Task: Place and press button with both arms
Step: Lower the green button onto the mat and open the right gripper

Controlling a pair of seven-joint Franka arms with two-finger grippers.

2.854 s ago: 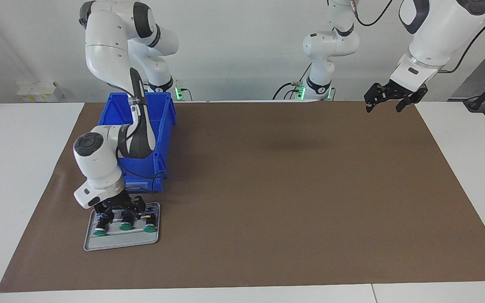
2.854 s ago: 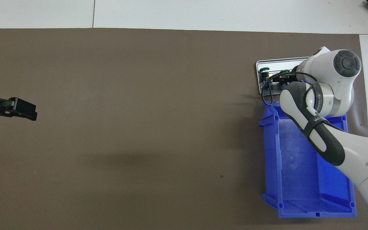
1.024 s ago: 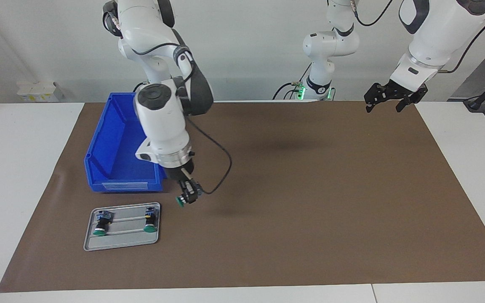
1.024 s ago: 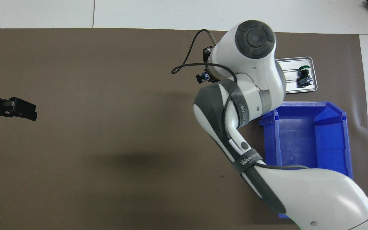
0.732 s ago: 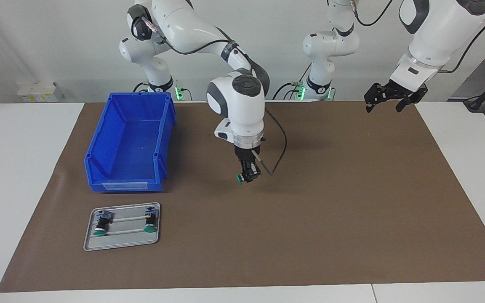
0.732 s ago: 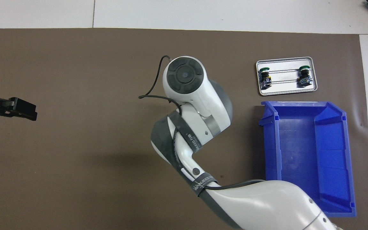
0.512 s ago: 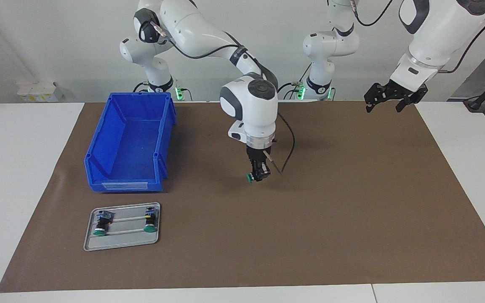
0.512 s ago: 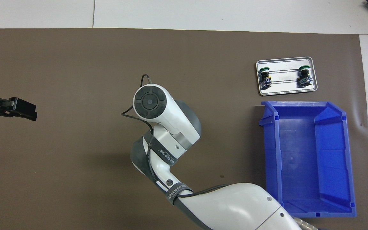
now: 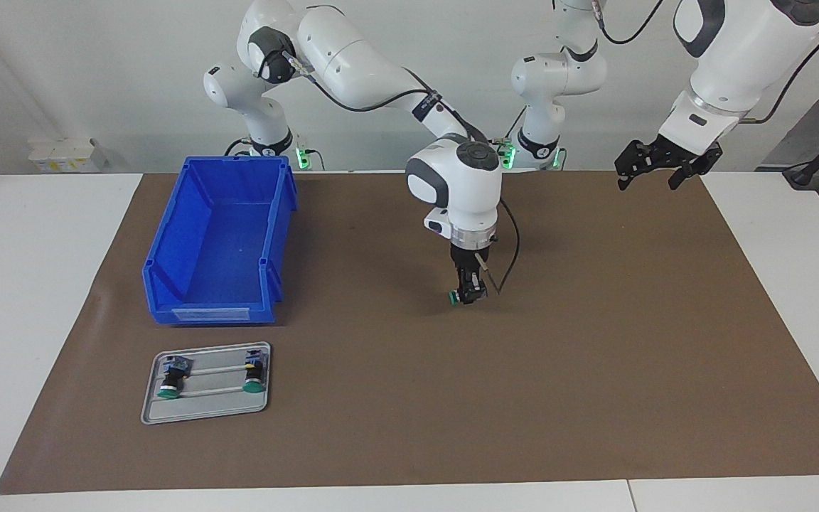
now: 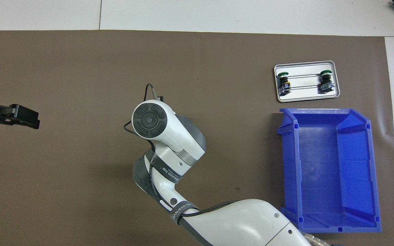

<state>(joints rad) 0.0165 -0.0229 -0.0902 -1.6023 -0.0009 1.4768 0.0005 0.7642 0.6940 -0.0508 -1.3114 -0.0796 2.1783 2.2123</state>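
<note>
Small push button [image 9: 456, 298] with a flat green cap and black cylindrical body — clamped between the fingers of the right arm's black gripper [image 9: 468, 291], cap showing at the side, not on top. Hung low over the bare middle of the brown table mat [image 9: 594, 355], apparently not yet touching it; contact hard to judge. Hidden in the overhead view under the white wrist. Probably brought to this open middle ground so that both arms can reach it: one to set it down, the other to press.

Two more green-capped buttons [image 9: 168, 387] [image 9: 254, 382] lying on their sides in the grey metal tray [image 9: 203, 412], one toward each end, with an unfilled gap between them — likely the spot this one was drawn from. Open blue plastic bin [image 9: 217, 235] just beside the tray, nearer to the robots, nothing seen in it.

Left arm's black gripper [image 9: 665, 162] waiting in the air over the middle of the mat's edge at its own end of the table, fingers spread apart, holding nothing — well apart from the button, probably kept clear until the placing is done.
</note>
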